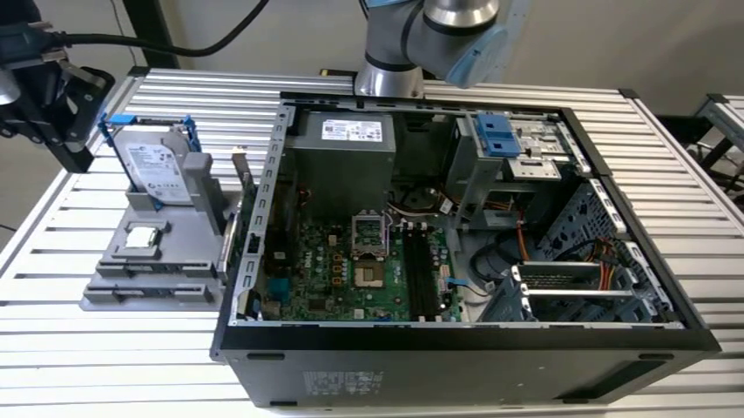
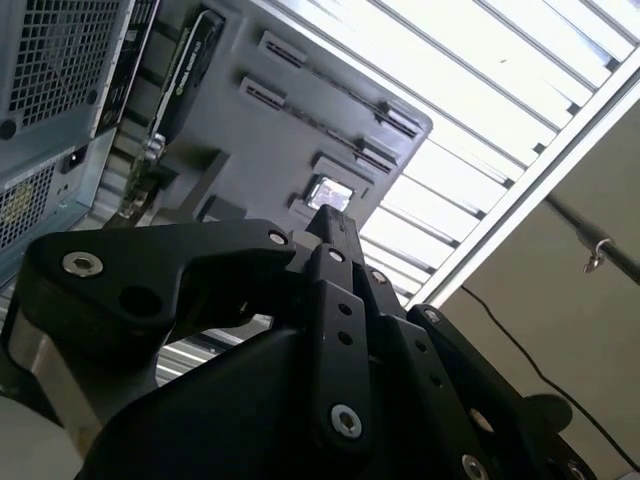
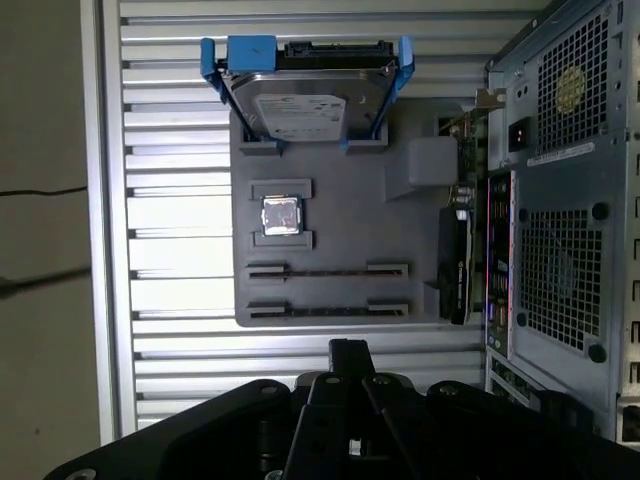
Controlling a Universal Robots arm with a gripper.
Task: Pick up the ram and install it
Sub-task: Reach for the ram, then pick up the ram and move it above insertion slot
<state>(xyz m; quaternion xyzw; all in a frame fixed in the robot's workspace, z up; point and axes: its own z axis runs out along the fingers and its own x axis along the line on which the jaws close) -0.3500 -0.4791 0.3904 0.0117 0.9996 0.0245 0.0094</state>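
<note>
Tool (image 3: 347, 352) hangs over the slatted surface (image 3: 170, 360) just off the gray holder (image 3: 340, 220) — closed together, nothing seen in its grip. Holder carries a hard drive (image 3: 300, 110) and a chip (image 3: 280, 216); its two long slots (image 3: 328, 271) show thin dark lines. Open PC case (image 1: 465, 335) sits beside it — where the ram sits, cannot tell.

Free room above tray (image 3: 350, 225), beside upright drive (image 3: 305, 105).

OPEN FOR WORK: My arm (image 1: 436, 35) rises behind an open computer case (image 1: 465, 366) on the slatted table (image 1: 104, 357), its green motherboard (image 1: 326, 279) exposed. At the exterior view's left, a grey holder (image 1: 169, 272) carries an upright hard drive (image 1: 157, 165) with blue rails.
</note>
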